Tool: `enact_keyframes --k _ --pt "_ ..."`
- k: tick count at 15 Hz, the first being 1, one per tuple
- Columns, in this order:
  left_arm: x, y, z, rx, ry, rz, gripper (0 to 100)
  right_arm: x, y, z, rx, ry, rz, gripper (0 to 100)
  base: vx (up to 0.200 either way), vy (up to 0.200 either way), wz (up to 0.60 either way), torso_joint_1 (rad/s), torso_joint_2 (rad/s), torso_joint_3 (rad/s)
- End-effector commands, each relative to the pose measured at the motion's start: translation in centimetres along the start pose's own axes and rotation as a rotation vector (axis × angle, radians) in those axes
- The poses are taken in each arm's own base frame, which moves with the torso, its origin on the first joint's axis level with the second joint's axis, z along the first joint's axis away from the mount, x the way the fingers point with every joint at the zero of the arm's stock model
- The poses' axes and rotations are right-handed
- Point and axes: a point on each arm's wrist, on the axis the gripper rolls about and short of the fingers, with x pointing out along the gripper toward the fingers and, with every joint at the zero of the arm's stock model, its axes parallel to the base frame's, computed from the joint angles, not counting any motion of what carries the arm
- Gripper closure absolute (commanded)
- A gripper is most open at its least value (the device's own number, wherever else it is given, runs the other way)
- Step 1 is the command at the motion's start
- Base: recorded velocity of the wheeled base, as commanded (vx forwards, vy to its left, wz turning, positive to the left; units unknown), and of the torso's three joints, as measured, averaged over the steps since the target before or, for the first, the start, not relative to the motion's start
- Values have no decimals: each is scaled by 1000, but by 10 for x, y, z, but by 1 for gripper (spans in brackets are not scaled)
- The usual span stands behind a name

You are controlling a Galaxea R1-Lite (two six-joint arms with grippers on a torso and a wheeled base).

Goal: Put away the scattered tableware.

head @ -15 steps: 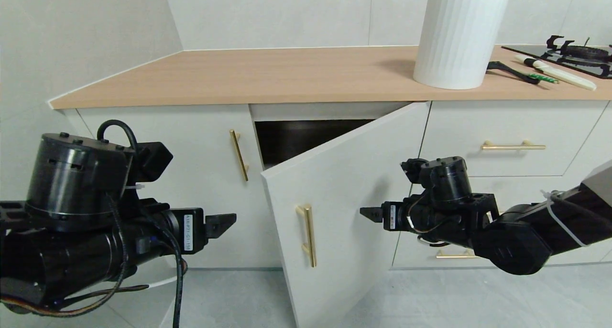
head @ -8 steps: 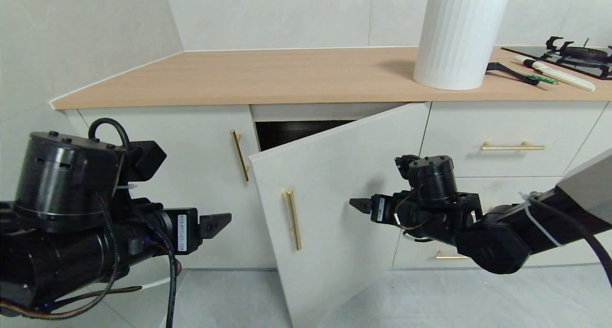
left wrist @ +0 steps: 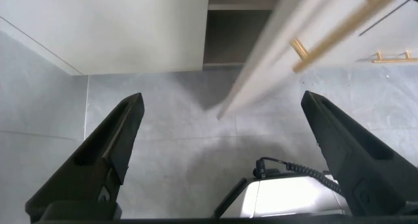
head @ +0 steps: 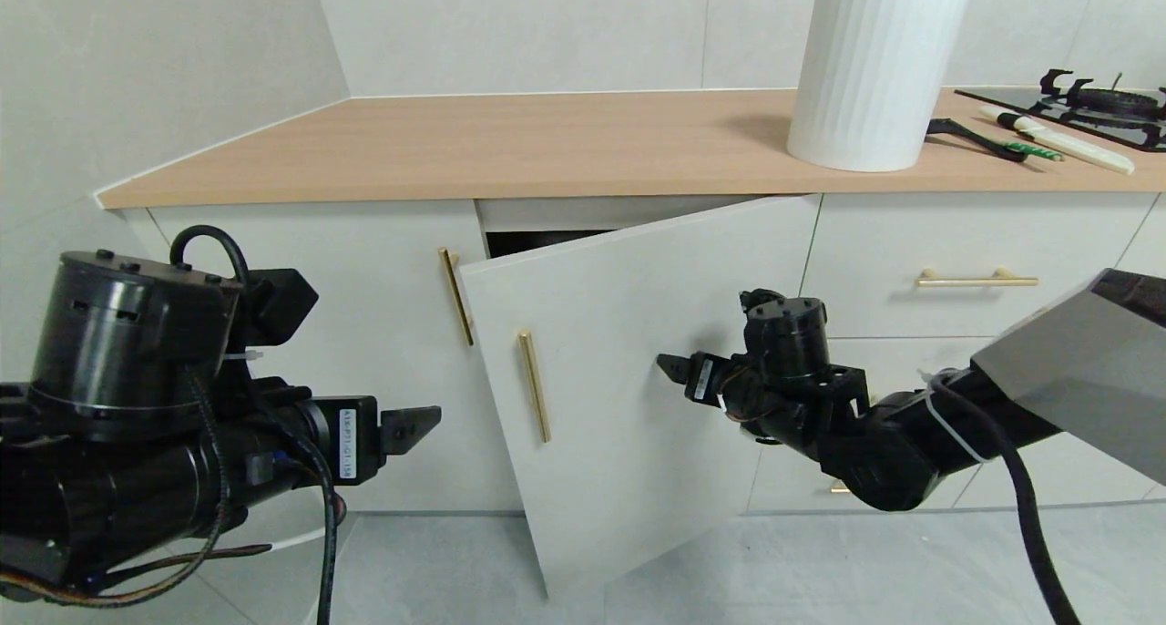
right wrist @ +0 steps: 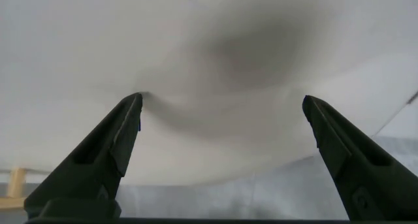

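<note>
Step in hand appears to be closing the door (head: pixel 629 333), which stands slightly ajar. The right gripper (head: pixel 669 366), jaws spread and empty, meets the door face, arm stretched low. Next: a steady push until flush. The left gripper (head: pixel 421 422), also spread and empty, hangs low beside the door. Utensils (head: pixel 1034 149) lie on the counter (head: pixel 455 151).

We see a countertop (head: pixel 510 151) of matt wood grain, a cabinet door (head: pixel 638 333) smooth and matt off-white, its handle (head: pixel 534 397) brushed brass-coloured metal, a vase (head: pixel 874 60) white, ribbed and dull-surfaced, floor tiles (head: pixel 820 570) grey with a faint sheen, and the left gripper (left wrist: pixel 222 100) and right gripper (right wrist: pixel 222 98) in matt black, plastic-looking casing
</note>
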Motion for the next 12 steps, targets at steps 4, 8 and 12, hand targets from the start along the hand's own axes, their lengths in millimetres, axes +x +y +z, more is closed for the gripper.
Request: enact_keyframes --k 4,8,12 --pt "0 0 0 0 1 1 0 23 -6 -3 35 -40 -54 0 0 0 0 0 0 0" --pt "0 0 0 0 1 1 0 41 -14 0 46 -100 -127 0 0 0 0 0 0 0" --pt "0 0 -1 1 2 1 0 45 -16 -3 47 -112 -132 0 0 0 0 0 0 0"
